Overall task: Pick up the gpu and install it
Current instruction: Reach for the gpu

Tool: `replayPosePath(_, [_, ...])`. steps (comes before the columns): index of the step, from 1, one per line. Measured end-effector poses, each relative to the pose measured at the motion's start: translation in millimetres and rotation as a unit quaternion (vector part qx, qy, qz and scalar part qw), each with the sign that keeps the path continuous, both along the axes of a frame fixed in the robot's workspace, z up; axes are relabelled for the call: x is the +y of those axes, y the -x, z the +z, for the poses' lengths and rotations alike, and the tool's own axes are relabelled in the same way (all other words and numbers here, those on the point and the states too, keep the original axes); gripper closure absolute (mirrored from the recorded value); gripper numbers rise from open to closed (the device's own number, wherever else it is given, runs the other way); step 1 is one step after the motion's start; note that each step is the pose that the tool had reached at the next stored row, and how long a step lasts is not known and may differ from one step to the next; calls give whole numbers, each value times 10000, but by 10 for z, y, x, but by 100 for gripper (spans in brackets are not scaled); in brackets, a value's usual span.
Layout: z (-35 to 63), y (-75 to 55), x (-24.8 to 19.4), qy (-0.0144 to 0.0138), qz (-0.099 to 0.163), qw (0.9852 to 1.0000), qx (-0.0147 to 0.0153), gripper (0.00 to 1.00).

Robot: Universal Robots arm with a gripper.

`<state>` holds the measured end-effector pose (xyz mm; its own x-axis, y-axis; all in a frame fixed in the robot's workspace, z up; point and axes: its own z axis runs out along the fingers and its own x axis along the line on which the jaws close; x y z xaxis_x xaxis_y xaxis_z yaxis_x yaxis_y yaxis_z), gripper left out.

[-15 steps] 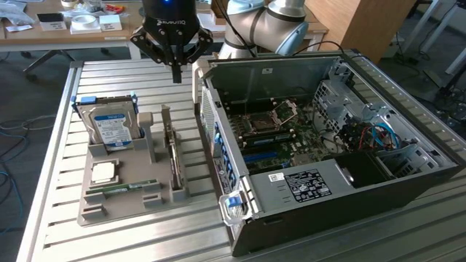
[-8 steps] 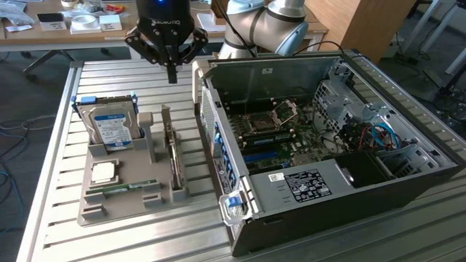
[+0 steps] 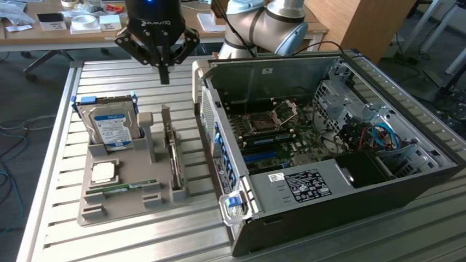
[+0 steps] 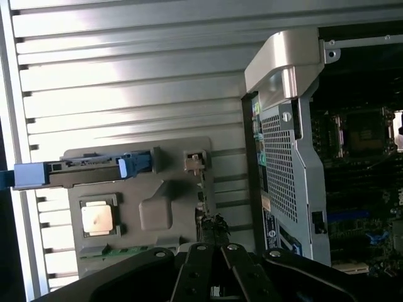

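Gripper (image 3: 165, 76) fingers pinched together, empty, hovering above gpu (image 3: 172, 153) standing edge-up in gray tray (image 3: 117, 210). "ROBOTIQ" on gripper body; HDD (image 3: 111, 126) label txt unreadable.

Exterior camera looks obliquely down, wrist camera straight down, sharing tray (image 3: 120, 210) (image 4: 135, 189).

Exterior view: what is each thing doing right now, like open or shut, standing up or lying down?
fingers: shut, holding nothing, up in the air.
gpu: standing on its edge in the gray holder.
hard drive: standing upright in the holder.
processor chip: lying flat in the holder.
memory stick: standing on its long edge in the holder.
computer case: on its side, cover off, open.
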<state>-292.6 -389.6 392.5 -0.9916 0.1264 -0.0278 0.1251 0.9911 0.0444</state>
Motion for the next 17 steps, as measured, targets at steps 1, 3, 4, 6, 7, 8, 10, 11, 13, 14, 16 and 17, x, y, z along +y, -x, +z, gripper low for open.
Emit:
replayPosePath(1, [0,7,-8,0,2,10000,0,89])
replayPosePath(3, [0,22,-31,0,6,10000,0,89])
replayPosePath(4, [0,30,-40,0,7,10000,0,89])
replayPosePath(6, [0,35,-42,0,8,10000,0,89])
replayPosePath(7, [0,35,-42,0,8,10000,0,89])
replayPosePath(8, [0,35,-42,0,8,10000,0,89])
replayPosePath(10, [0,35,-42,0,9,10000,0,89])
replayPosePath(11, [0,35,-43,0,9,10000,0,89])
replayPosePath(13, [-2,35,-45,0,17,10000,-1,89])
replayPosePath(14, [-3,35,-48,0,26,10000,-1,89])
replayPosePath(16, [-2,38,-59,0,46,10000,0,89])
replayPosePath(17, [-3,41,-66,0,57,10000,0,89])
